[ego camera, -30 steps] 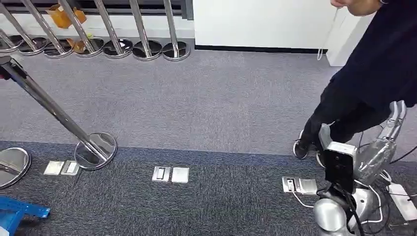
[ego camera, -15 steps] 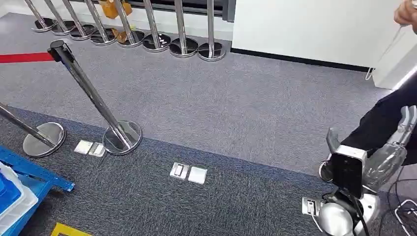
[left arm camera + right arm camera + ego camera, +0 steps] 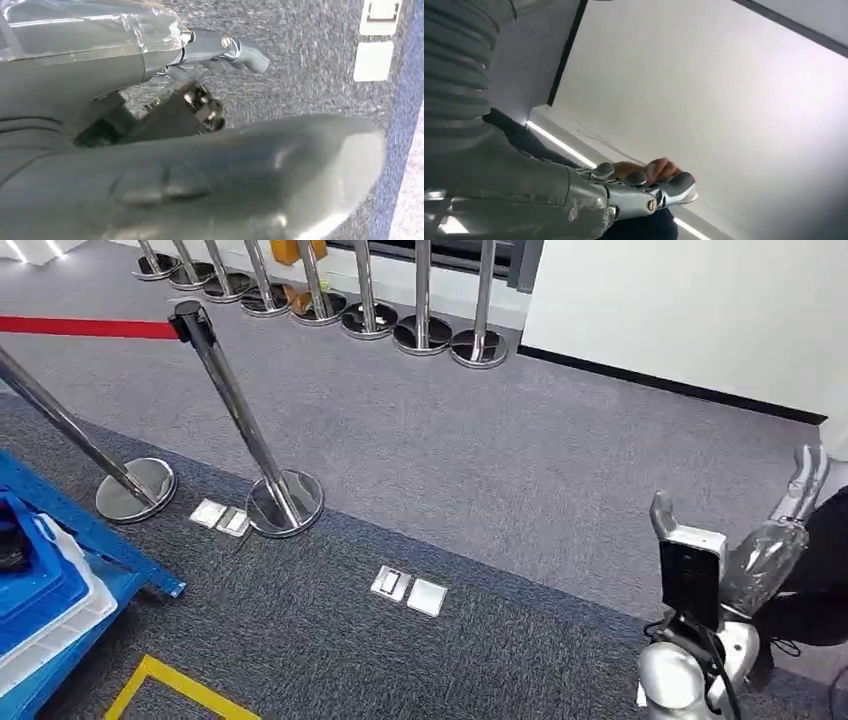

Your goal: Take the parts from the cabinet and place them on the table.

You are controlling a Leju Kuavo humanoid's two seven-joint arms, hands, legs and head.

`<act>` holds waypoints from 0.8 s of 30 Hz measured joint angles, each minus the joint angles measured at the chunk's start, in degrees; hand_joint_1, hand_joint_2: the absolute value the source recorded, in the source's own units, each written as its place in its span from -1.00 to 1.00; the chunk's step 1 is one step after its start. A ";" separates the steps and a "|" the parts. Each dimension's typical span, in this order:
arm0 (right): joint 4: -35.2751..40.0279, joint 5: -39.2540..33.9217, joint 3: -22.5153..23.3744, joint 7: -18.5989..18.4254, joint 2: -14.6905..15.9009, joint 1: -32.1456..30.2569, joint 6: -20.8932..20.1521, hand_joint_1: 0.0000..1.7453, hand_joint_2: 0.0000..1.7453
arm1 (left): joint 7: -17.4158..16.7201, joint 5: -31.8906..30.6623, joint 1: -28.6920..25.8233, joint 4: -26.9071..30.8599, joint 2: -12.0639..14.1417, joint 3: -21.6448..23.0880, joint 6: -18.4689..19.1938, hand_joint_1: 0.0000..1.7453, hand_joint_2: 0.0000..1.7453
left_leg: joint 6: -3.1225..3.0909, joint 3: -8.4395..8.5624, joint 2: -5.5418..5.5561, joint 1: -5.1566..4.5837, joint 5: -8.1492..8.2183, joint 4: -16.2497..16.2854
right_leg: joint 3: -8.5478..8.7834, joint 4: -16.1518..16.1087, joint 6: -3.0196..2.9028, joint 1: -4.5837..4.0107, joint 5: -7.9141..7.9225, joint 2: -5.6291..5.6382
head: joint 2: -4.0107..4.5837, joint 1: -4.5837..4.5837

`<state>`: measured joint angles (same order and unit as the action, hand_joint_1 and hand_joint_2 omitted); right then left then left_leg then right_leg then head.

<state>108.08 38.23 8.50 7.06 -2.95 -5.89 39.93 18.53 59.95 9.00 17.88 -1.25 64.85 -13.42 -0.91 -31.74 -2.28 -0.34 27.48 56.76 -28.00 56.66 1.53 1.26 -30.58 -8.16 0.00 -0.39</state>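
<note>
Grey carpet covers the floor in the head view, dark nearest the robot and paler beyond, up to a white wall. Chrome stanchion posts stand far off to the left of the right hand, one carrying a red belt. Floor socket plates lie between those posts and the hand. A blue cart with white trays sits farthest left; whether it holds any parts cannot be told. The right hand is raised beside a dark trouser leg, fingers extended, holding nothing.

From the left wrist, the left hand hangs over dark carpet, holding nothing, its fingers spread, with two socket plates beyond its fingertips.

From the right wrist, the right hand's fingers reach out straight and empty, just in front of a person's hand.
</note>
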 joint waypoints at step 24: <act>-0.04 -0.50 0.11 0.98 0.42 0.51 0.02 -1.00 1.00 | -0.31 0.13 -0.16 -0.11 -0.28 -0.02 -0.26 -1.00 -1.00 | 3.10 -3.88 1.82 1.75 1.87 8.11 | -1.18 -0.65 -2.12 0.33 1.53 3.73 | 0.00 0.04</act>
<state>108.04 37.73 8.61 8.04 -2.54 -5.39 39.95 18.23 60.08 8.85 17.77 -1.53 64.83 -13.68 2.19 -35.62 -0.47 1.42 29.35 64.87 -29.18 56.01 -0.59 1.59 -29.04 -4.43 0.00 -0.35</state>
